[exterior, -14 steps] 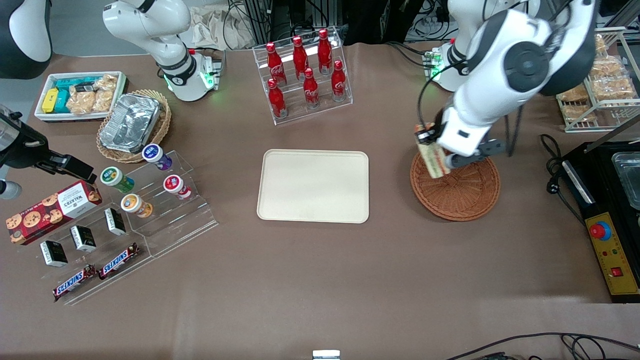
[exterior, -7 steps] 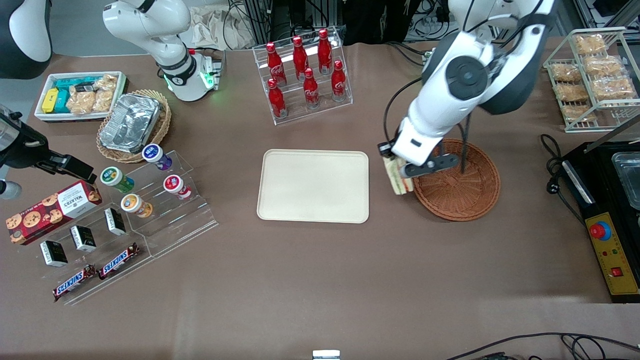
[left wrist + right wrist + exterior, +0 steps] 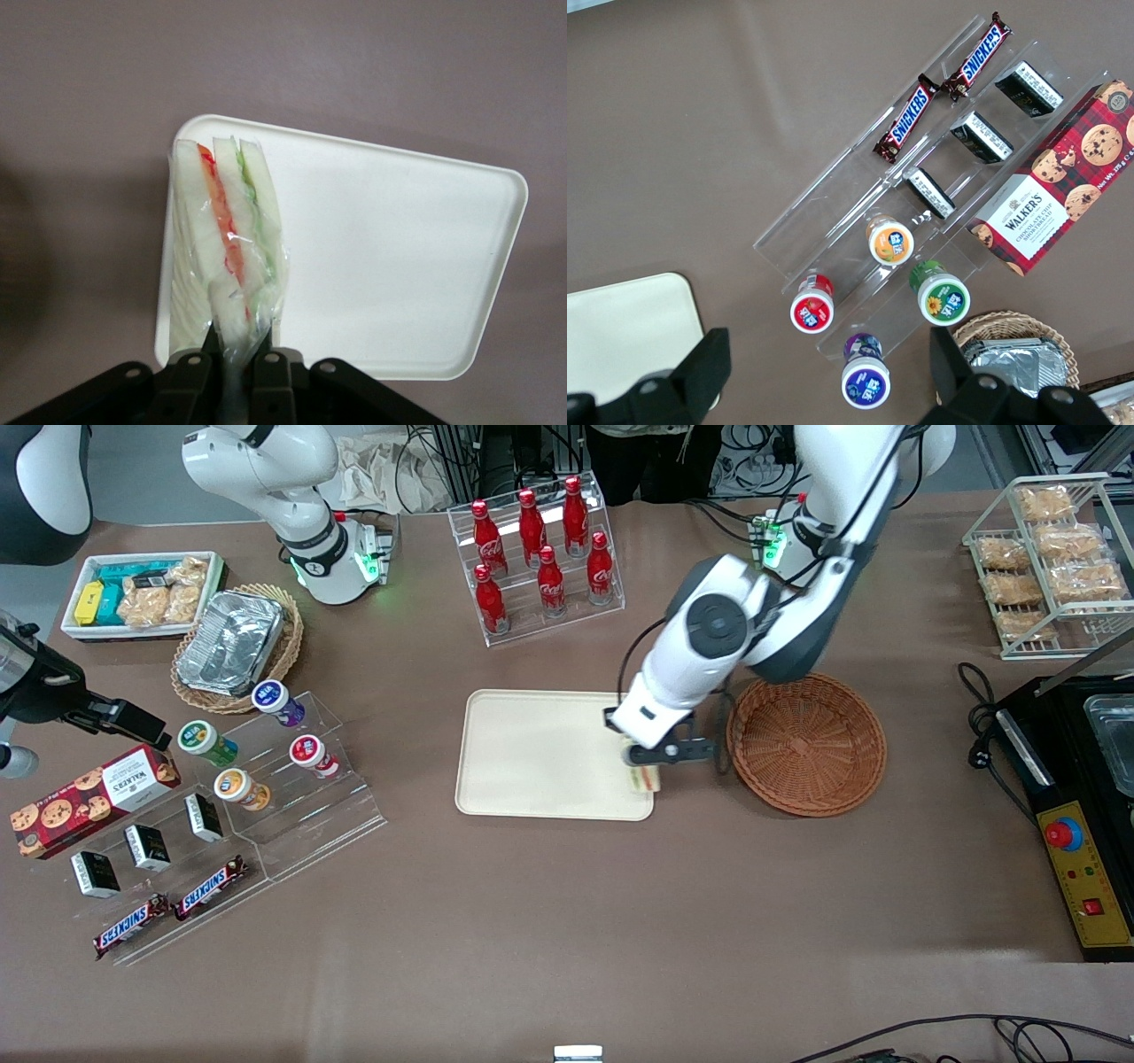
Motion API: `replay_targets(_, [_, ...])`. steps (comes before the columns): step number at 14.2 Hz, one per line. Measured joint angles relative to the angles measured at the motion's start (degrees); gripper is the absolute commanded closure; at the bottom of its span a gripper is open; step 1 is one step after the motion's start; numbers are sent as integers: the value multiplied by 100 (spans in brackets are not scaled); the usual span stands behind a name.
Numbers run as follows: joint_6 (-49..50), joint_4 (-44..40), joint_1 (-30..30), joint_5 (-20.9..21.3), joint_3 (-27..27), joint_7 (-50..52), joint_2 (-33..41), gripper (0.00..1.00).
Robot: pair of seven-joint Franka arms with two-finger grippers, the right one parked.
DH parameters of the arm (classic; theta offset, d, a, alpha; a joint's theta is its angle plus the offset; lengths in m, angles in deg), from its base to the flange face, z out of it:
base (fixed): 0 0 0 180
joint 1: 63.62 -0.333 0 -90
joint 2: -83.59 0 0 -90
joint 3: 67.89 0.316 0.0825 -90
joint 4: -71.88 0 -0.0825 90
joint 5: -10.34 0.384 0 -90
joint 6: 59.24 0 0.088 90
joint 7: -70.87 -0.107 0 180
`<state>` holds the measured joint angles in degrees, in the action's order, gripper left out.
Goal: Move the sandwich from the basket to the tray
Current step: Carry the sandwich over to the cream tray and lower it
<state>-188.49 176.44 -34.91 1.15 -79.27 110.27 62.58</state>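
The tool (image 3: 235, 361) clenches the wrapped sandwich (image 3: 229, 257) by one tip, hanging over the tray (image 3: 540, 753) corner nearest the wicker basket (image 3: 806, 744), so an early release could tip it onto the table (image 3: 567, 921).

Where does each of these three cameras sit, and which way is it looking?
Front: high up, facing the robots, looking down on the table; both arms show, the gripper holding the sandwich over the tray.
Left wrist: on the working arm, looking down past its fingers at sandwich and tray.
Right wrist: on the parked arm, looking down at snacks; its fingers show.
All three show the tray.
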Motion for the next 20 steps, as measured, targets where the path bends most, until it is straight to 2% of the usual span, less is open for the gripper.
replay_targets(8, [-743, 186, 92, 467, 34, -37, -706, 100])
replay_targets(9, [-815, 194, 92, 475, 34, -40, -750, 94])
replay_targets(10, [-885, 224, 92, 481, 33, -43, -784, 69])
replay_targets(11, [-963, 269, 92, 486, 34, -46, -806, 25])
replay_targets(12, [-1010, 317, 92, 491, 34, -52, -816, 1])
replay_targets(17, [-887, 338, 46, 507, 128, -7, -705, 0])
replay_targets(20, [73, 228, -126, 508, 517, 1, -258, 0])
